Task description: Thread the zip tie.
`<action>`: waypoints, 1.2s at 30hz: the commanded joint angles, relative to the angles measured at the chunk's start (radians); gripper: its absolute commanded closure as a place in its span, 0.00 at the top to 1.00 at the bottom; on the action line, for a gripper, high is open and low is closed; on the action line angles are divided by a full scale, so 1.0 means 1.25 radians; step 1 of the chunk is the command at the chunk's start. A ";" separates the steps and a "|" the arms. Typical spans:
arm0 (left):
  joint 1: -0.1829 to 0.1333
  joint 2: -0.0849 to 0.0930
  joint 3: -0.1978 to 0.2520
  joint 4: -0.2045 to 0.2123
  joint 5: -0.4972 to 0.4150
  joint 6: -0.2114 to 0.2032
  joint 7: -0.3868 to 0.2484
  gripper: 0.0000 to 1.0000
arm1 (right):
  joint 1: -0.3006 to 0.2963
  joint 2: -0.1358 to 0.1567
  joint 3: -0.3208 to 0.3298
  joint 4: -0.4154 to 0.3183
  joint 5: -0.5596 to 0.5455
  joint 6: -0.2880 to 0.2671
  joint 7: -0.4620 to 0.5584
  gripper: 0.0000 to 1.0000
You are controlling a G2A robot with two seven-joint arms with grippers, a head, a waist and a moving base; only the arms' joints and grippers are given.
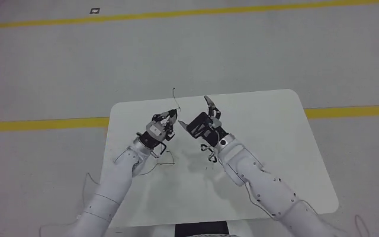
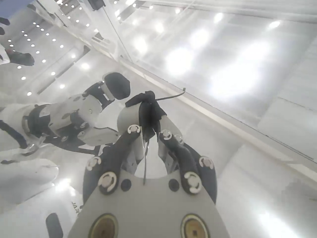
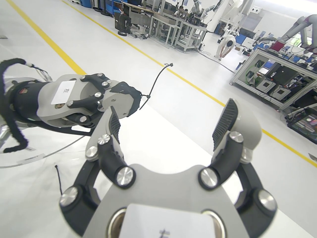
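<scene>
We judge the threading already begun: the left tool [image 2: 148, 107] is clamped on the zip tie [image 3: 154, 81], held above the desk [image 1: 266, 112] with a strip through its head end (no loop that we can see), while the right tool [image 3: 173, 117] gapes empty close beside.

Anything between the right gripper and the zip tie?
Nothing: in the right wrist view, the open right gripper faces the zip tie across a bare gap.

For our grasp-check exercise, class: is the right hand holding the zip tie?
No, the right hand stands open and empty, while the left hand pinches the zip tie.
</scene>
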 commanded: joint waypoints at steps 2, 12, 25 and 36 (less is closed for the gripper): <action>-0.003 -0.008 -0.009 -0.007 0.000 0.000 0.012 0.00 | 0.001 0.001 -0.002 0.002 0.000 0.005 -0.001 1.00; 0.012 -0.019 -0.022 -0.017 0.000 0.000 0.035 0.00 | 0.029 0.013 -0.014 0.030 0.000 0.009 -0.027 1.00; 0.019 -0.030 -0.029 -0.020 0.000 0.000 0.036 0.00 | 0.063 0.030 -0.086 0.089 0.000 0.067 -0.111 0.34; 0.019 -0.030 -0.029 -0.020 0.000 0.000 0.036 0.00 | 0.070 0.020 -0.095 0.103 0.000 0.047 -0.109 0.26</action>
